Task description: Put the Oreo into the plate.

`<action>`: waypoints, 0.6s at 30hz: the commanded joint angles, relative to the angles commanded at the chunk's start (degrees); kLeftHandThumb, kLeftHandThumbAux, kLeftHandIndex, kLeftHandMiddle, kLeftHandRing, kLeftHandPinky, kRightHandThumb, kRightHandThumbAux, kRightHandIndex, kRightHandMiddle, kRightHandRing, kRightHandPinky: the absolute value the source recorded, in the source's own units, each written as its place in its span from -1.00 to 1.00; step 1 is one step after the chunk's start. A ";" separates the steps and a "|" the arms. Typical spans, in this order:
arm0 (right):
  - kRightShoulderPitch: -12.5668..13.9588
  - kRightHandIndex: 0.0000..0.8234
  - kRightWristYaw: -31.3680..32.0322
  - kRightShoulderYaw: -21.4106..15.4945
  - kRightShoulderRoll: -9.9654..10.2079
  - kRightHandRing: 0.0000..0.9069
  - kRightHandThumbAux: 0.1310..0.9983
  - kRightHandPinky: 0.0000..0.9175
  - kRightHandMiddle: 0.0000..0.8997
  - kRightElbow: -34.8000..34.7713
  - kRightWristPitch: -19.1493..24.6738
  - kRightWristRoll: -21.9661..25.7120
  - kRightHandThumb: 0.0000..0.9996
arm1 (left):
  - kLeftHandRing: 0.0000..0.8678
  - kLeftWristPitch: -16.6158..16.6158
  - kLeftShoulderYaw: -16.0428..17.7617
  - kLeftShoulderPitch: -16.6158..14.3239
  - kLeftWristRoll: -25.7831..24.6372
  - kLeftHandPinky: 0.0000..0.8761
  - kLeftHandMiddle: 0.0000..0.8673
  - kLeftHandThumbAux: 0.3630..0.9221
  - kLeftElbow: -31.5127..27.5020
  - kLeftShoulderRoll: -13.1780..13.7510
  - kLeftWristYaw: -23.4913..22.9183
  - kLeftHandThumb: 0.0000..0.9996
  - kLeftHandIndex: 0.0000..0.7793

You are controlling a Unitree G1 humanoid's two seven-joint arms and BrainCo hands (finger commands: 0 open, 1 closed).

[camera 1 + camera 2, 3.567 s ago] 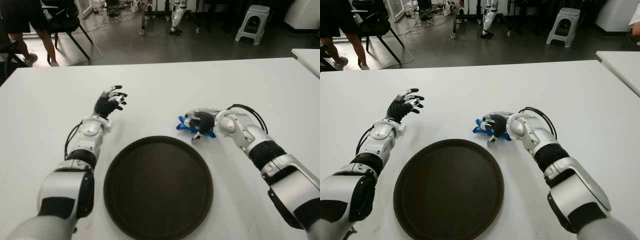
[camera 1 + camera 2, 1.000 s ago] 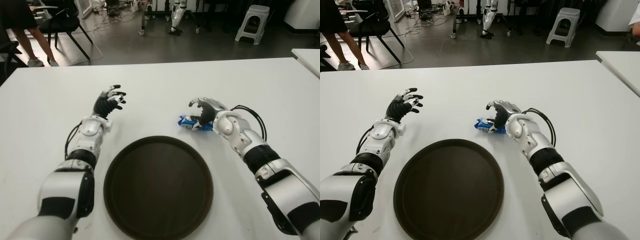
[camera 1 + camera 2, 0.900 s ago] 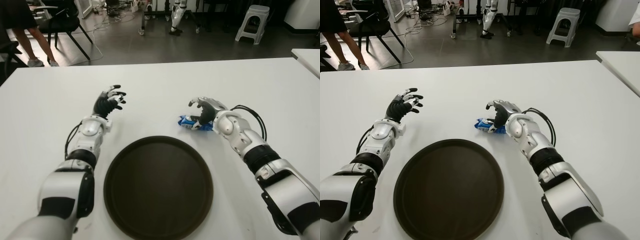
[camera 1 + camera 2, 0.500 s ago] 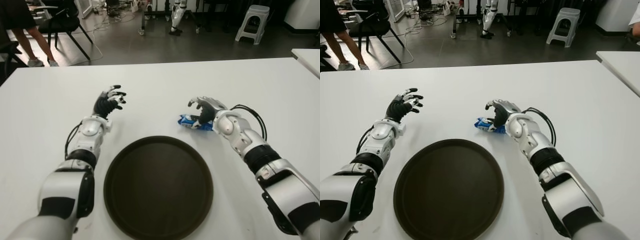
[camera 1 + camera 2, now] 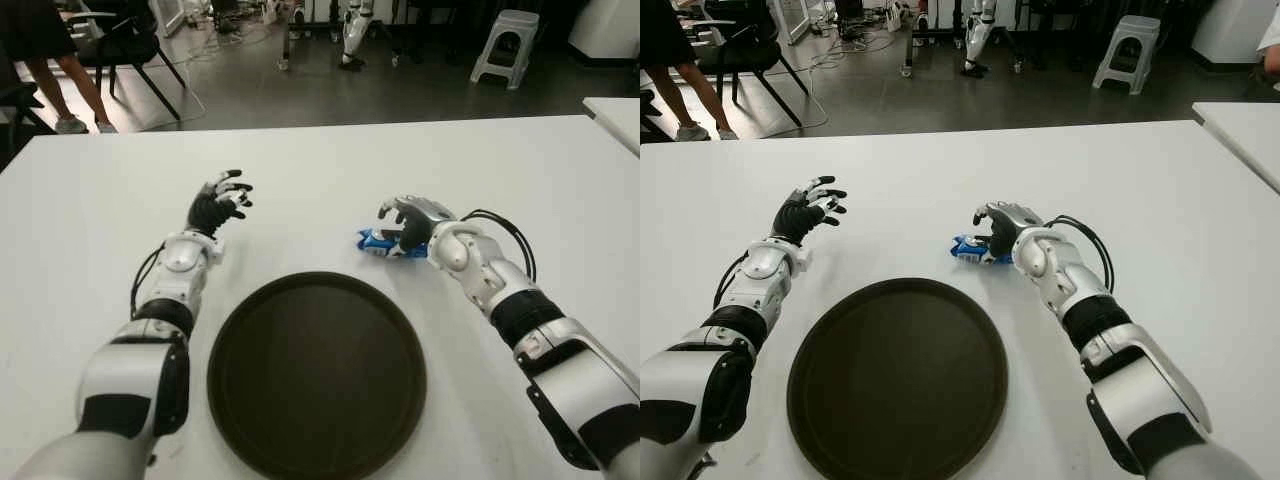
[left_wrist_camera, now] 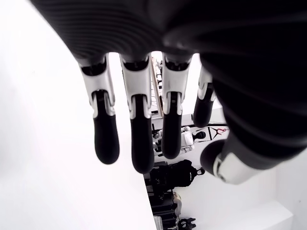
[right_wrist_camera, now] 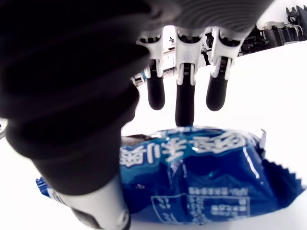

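Blue Oreo (image 5: 385, 244) pack is seen flat on the table (image 5: 330, 170), just beyond the plate (image 5: 316, 375) rim, toward its right. Right hand (image 5: 410, 222) is arched over the pack, fingers (image 7: 183, 98) extended, not closed on it. Left hand (image 5: 217, 205) is seen beyond the plate's left, fingers spread, empty.

Both arms were done in glossy silver-white shells, broken up by black ribbed bands at the joints. A black cable was looped off each forearm near the wrist. The left robot hand (image 5: 216, 203) and right robot hand (image 5: 406, 225) were built with black palms, silver finger segments and rounded black fingertips (image 6: 106, 141).
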 joint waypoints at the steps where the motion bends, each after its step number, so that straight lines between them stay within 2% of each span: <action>1: -0.05 0.13 0.01 0.09 -0.02 0.61 0.85 0.56 0.58 0.16 -0.04 -0.10 -0.82 | -0.08 0.04 -0.02 0.00 0.03 0.02 -0.24 0.12 0.00 -0.02 0.06 -0.56 -0.51; 7: -0.08 0.23 -0.10 -0.03 -0.17 0.53 0.81 0.49 0.52 0.84 -1.00 -0.08 -0.83 | -0.07 0.16 0.23 -0.10 -0.30 0.04 -0.23 0.11 -0.02 -0.19 -0.26 -0.57 -0.50; 15: 0.70 0.27 -0.18 -0.84 -0.46 0.29 0.77 0.28 0.26 0.32 -2.84 0.75 -0.94 | -0.08 -0.05 0.47 -0.02 -0.56 0.02 -0.24 0.05 -0.15 -0.32 -0.59 -0.58 -0.51; 18: 1.59 0.11 -0.21 -1.20 -0.85 0.02 0.74 -0.03 0.04 -0.99 -3.54 1.13 -0.98 | -0.06 -0.07 0.58 0.00 -0.69 0.02 -0.23 0.06 -0.21 -0.37 -0.81 -0.61 -0.51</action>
